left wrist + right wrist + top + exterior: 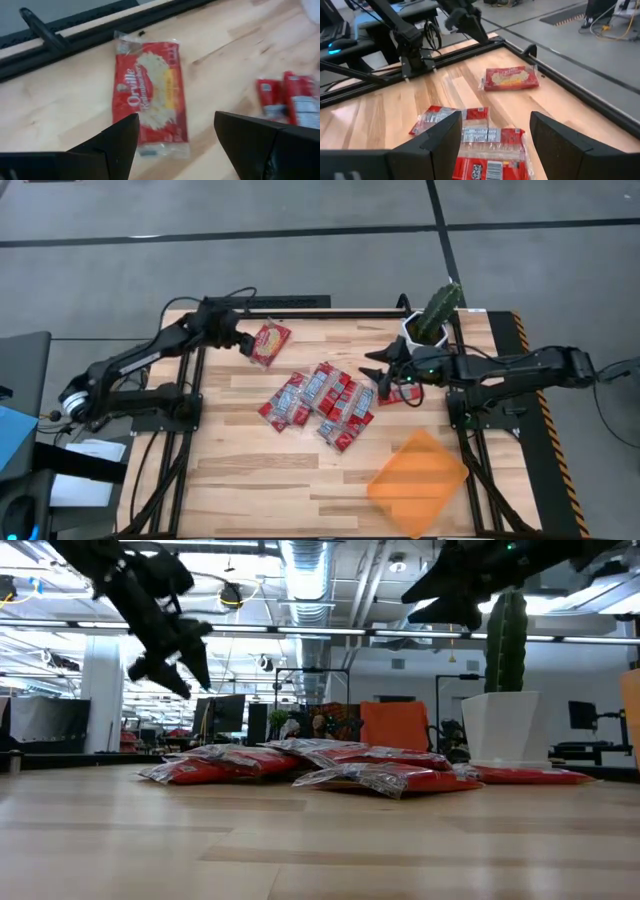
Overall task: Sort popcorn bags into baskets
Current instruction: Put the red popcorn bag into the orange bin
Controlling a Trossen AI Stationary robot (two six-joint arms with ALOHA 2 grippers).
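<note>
At the far left of the wooden table [250, 480], the left gripper [243, 343] hangs above the surface with its jaws spread apart and nothing between them, just left of a large red bag [270, 342] with a yellowish centre that lies flat near the table's far edge. In the left wrist view the same bag [150, 95] lies on the wood ahead of the two dark fingers [117, 145], apart from them. In the middle of the table a pile of small red packets [320, 405] lies loosely heaped, some overlapping. To the right of the pile, the right gripper [378, 366] is also raised above the table, its jaws released and empty, over the pile's right edge, with one more red packet [402, 394] lying flat under the arm. Behind it, at the far right, a cactus in a white pot [428, 323] stands upright. The orange basket [418, 482] sits at the near right of the table, well apart from the pile, with no bag in it.
</note>
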